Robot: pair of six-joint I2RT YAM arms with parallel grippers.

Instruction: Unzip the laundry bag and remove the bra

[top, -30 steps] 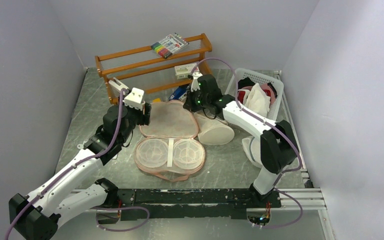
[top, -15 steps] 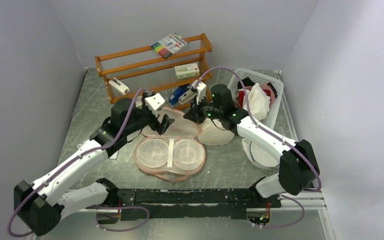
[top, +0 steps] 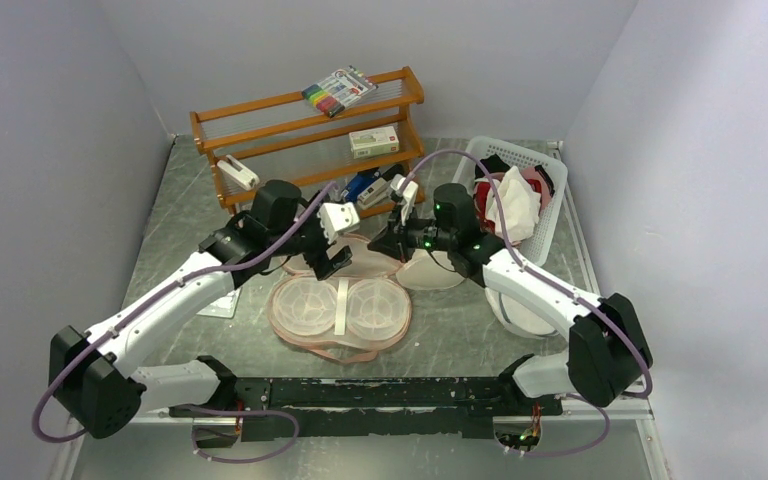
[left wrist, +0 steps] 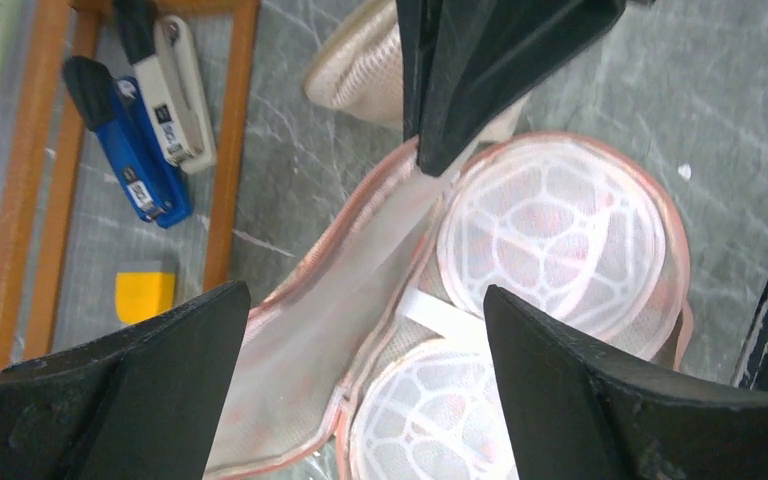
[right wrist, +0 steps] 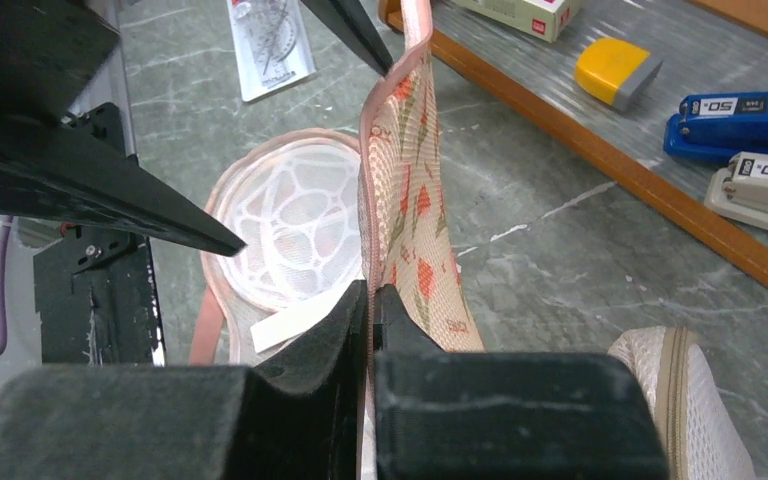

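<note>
Top external: laundry bag [top: 340, 312] mid-table, unzipped. Left wrist: left gripper [left wrist: 365, 293] spread wide above the mesh cups [left wrist: 550, 230]. Right wrist: right gripper [right wrist: 370, 292] pinching the lifted floral flap [right wrist: 410, 200]; thin hold, flap may slip, fall shut.

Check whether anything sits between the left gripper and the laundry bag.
Nothing visible does. The left gripper hangs open right over the laundry bag; the right gripper only pinches the edge of its lifted flap.
</note>
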